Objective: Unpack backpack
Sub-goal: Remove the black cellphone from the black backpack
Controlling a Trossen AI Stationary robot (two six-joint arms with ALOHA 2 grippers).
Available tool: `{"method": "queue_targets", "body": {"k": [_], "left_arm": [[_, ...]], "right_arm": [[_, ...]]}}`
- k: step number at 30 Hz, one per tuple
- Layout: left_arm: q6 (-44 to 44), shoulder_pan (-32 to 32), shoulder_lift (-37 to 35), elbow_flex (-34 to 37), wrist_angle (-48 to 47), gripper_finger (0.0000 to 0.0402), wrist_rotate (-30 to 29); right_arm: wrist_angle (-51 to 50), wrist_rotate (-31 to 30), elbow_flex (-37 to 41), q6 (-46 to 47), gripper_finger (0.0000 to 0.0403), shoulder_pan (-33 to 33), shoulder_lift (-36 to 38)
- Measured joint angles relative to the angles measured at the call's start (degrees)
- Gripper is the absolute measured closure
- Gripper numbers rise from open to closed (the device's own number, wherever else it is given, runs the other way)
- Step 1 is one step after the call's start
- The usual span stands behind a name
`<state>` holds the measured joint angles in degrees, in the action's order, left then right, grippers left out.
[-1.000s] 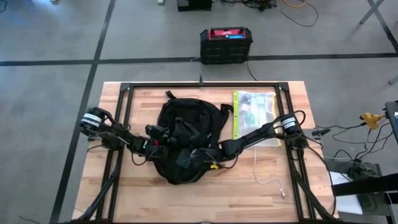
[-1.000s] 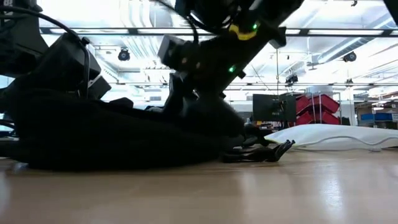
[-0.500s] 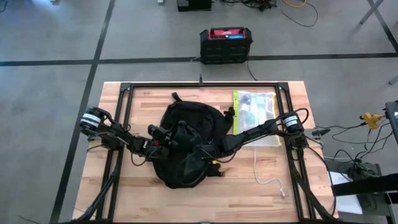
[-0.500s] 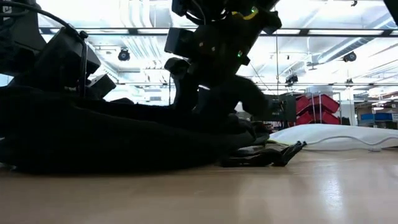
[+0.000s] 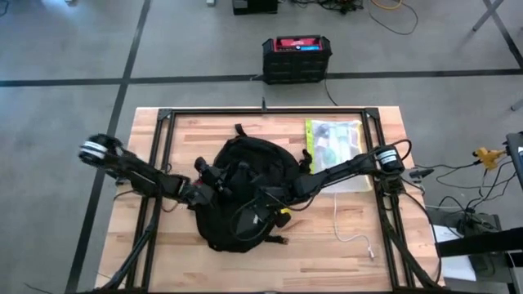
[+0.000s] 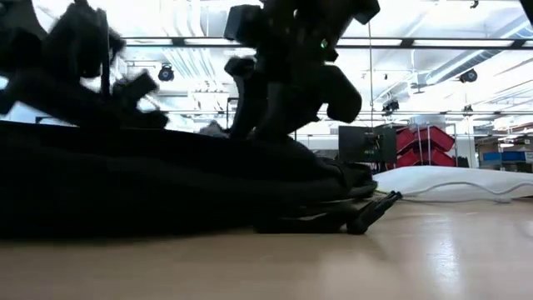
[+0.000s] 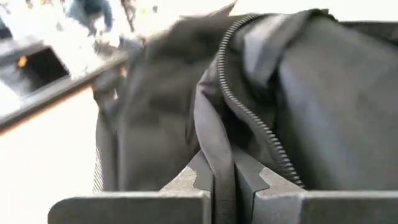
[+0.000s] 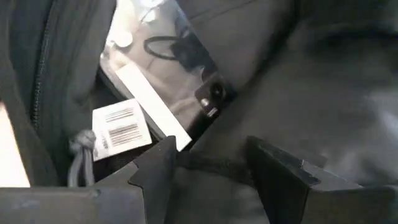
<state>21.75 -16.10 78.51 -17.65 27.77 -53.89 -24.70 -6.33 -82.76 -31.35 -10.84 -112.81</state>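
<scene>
The backpack (image 5: 245,196) lies flat in the middle of the wooden desk (image 5: 327,253), between the two arms. The left end effector (image 7: 222,177) is at its left side, and its fingers are pressed together on a fold of black fabric beside the zip (image 7: 249,106); it holds the edge of the opening. The right end effector (image 8: 205,171) is at the mouth of the bag, with its fingers apart and nothing between them. Just in front of it, inside the bag, lies a clear plastic pouch (image 8: 165,81) with a barcode label (image 8: 121,127) and some dark small things in it. Another clear packet (image 5: 333,140) is on the desk to the right of the backpack, and a white cable (image 5: 351,233) is near it.

I think the next step is to take the pouch out. The risk is that the open fingers close on the loose lining or on the cord instead of the smooth pouch. Then the whole soft bag would be pulled. If the left grip slips from the thin fold, the opening could also fall closed over the pouch.
</scene>
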Motion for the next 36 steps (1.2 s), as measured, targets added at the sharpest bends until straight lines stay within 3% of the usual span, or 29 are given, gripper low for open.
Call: {"method": "queue_targets", "body": {"k": [4,11,16,20,23,27,33,36], "left_arm": [[-9.04,-0.08,-10.12,-0.08,-1.53,0.0363,4.38],[-18.93,-0.89,-27.83,-0.13,-11.66,0.0272,9.33],[-18.57,-4.43,-38.95,-0.31,-15.39,0.0205,13.08],[-12.38,-9.56,-41.66,-0.31,-16.57,0.0171,19.4],[-7.18,-14.74,-37.63,-0.33,-16.41,0.0162,19.99],[0.13,-19.03,-25.61,-0.31,-16.49,0.017,15.19],[3.91,-16.88,-5.31,-1.36,-16.0,0.0201,8.35],[3.94,-14.09,2.38,-2.37,-15.6,0.0218,7.91]], "right_arm": [[0.34,3.65,0.0,4.14,0.0217,-1.11,0.08],[2.53,2.94,1.54,6.77,0.0217,-3.89,-0.46],[5.01,0.85,2.29,6.95,0.0217,-4.02,-3.42],[7.03,-1.07,2.29,8.47,0.0217,-3.16,-5.24],[7.94,-1.16,2.27,10.95,0.0217,-1.98,-5.41],[7.86,-1.33,2.27,11.83,0.0217,-0.68,-5.39],[8.18,-1.33,2.29,9.08,0.0217,0.32,-5.41],[8.69,-1.98,2.29,7.83,0.0217,0.4,-5.45]]}}
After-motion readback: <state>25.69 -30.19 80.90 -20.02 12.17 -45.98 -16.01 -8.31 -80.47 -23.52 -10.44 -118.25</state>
